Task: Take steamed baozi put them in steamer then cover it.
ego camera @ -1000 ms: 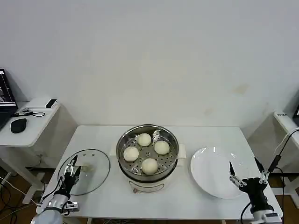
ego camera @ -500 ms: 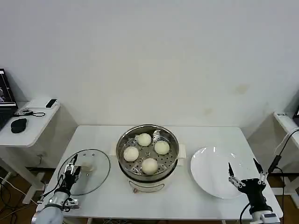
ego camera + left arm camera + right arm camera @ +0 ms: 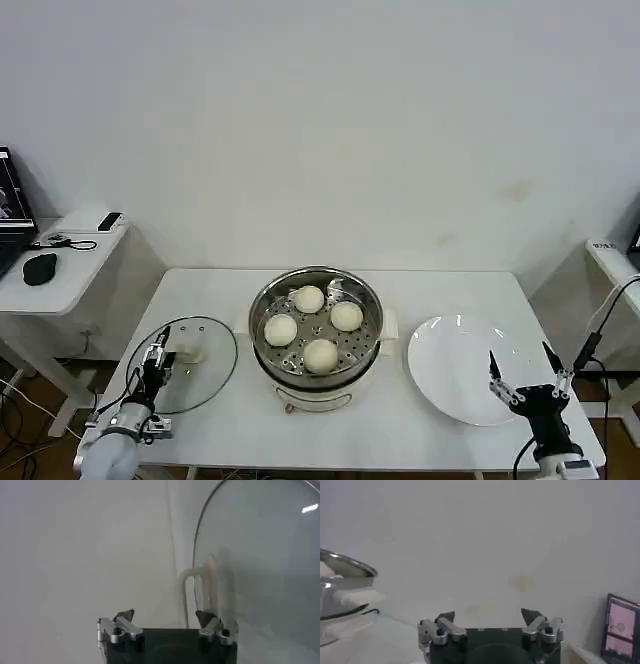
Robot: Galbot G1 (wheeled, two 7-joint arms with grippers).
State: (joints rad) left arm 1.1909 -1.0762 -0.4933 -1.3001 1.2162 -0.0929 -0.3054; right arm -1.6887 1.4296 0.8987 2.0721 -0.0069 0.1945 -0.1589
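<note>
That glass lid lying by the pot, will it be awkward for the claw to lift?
Probably somewhat. The cover is clear glass with a metal rim, so it is likely stiff, breakable and fairly heavy for its thickness. It lies flat on the table, so its cream bar handle looks like the only real grip. The open left gripper is near it.

The head camera looks forward and down from above the near edge of the white table [image 3: 215, 290], taking in the whole top — the steamer [image 3: 316, 330] at centre, the cover [image 3: 185, 352] at 9 o'clock, the plate [image 3: 462, 367] at 3 o'clock. The left wrist camera sits low behind the left gripper [image 3: 166, 622], very close to the cover [image 3: 260, 560]. The right wrist camera sits behind the right gripper [image 3: 490, 622], well above the tabletop, facing the wall; it shares the steamer [image 3: 342, 587] with the head view.
</note>
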